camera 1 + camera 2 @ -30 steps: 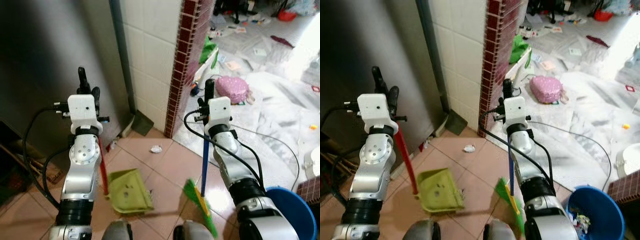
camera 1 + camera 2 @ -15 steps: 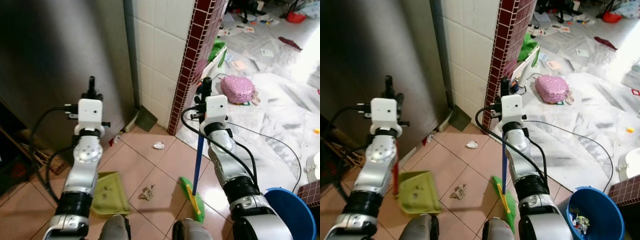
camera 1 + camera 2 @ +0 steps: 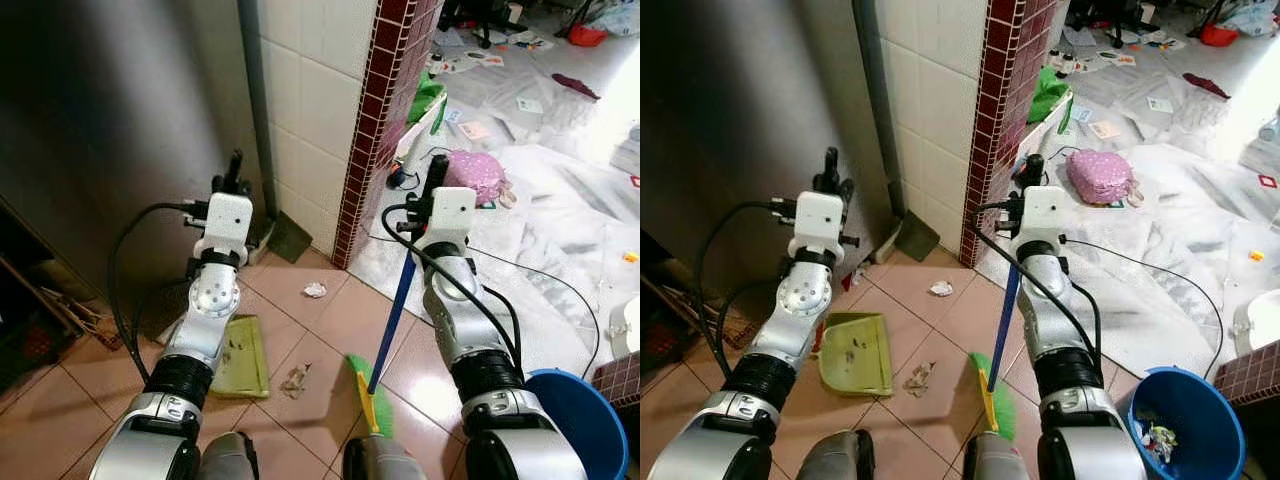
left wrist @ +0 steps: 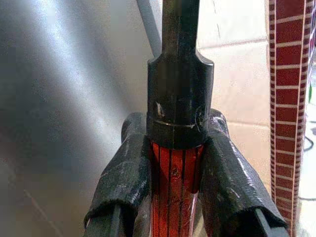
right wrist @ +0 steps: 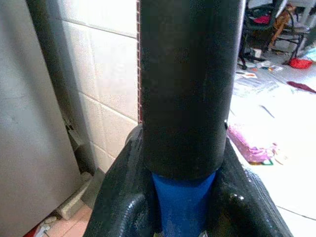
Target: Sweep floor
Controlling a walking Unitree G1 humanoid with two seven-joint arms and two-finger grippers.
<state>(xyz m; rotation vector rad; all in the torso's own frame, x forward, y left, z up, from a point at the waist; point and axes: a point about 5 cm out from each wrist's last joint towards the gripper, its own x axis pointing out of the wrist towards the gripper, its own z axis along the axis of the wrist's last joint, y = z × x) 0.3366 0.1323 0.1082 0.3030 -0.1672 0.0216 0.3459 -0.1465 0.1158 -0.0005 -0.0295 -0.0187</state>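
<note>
Broom (image 3: pixel 997 340) in right tool (image 5: pixel 183 197); dustpan (image 3: pixel 853 352) in left tool (image 4: pixel 176 173).

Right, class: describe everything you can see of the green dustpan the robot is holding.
The dustpan is a flat, yellow-green scoop, plastic by its look, lying on the pinkish tiled floor beside the left arm. Dark specks of dirt mark its tray. Its long handle is red and ribbed with a black end cap, and the left gripper is shut on it. A scrap of crumpled litter lies on the tiles between its open edge and the green broom head.
</note>
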